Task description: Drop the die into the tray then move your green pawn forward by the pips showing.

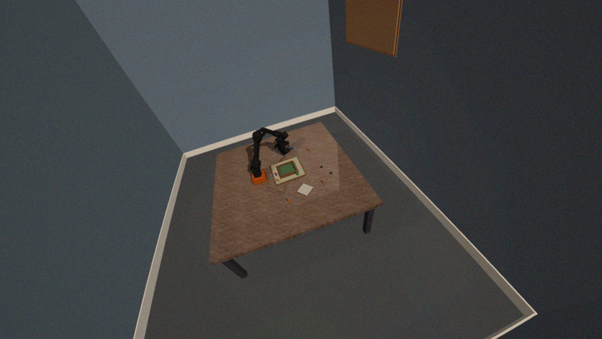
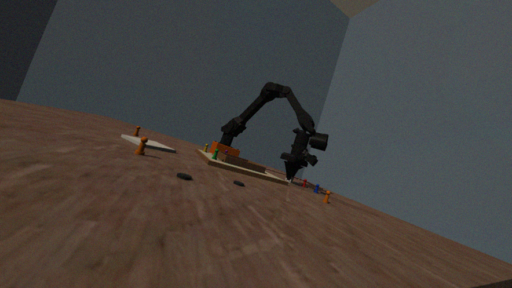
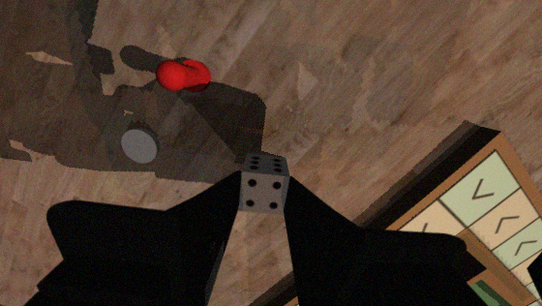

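1. Step in hand: picking up the die (image 3: 263,190). The gripper (image 3: 262,194) is low over the table (image 3: 387,73), narrowed onto the die, one finger against each side.
2. The die sits between the fingertips, four pips facing the wrist camera; whether it is off the wood yet, I cannot tell.
3. Beyond the tips lie a red pawn (image 3: 183,76) and a grey disc (image 3: 139,145).
4. Next: lift straight up, carry to the tray (image 1: 287,169) inside the board (image 3: 489,203) beside the gripper, and release.
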`<state>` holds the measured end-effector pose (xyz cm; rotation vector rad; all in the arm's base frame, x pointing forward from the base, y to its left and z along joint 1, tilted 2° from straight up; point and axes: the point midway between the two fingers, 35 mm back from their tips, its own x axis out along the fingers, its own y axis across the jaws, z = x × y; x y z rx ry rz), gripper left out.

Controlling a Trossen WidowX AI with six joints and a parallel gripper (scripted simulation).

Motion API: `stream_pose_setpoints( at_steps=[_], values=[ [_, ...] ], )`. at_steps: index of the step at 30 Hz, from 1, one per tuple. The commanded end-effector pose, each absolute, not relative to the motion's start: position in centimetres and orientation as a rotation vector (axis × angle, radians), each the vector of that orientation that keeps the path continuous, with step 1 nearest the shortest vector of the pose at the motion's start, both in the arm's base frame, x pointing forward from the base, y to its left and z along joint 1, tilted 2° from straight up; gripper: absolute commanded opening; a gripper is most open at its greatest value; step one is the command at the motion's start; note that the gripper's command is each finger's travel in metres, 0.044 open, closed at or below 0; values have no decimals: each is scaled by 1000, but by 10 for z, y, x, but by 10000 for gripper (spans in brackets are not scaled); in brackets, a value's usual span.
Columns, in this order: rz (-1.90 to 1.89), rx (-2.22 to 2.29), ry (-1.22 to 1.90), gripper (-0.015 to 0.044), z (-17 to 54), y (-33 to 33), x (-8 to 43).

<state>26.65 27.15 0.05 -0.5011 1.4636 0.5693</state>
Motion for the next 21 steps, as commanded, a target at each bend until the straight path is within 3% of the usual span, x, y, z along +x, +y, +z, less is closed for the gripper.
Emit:
stream_pose_setpoints(
  at_steps=[1, 5, 21],
  values=[
    [568, -507, 1463, 78, -1, 271, 267],
    [568, -507, 1463, 0, 3, 271, 268],
    [567, -508, 1462, 0, 117, 257, 271]
  ],
)
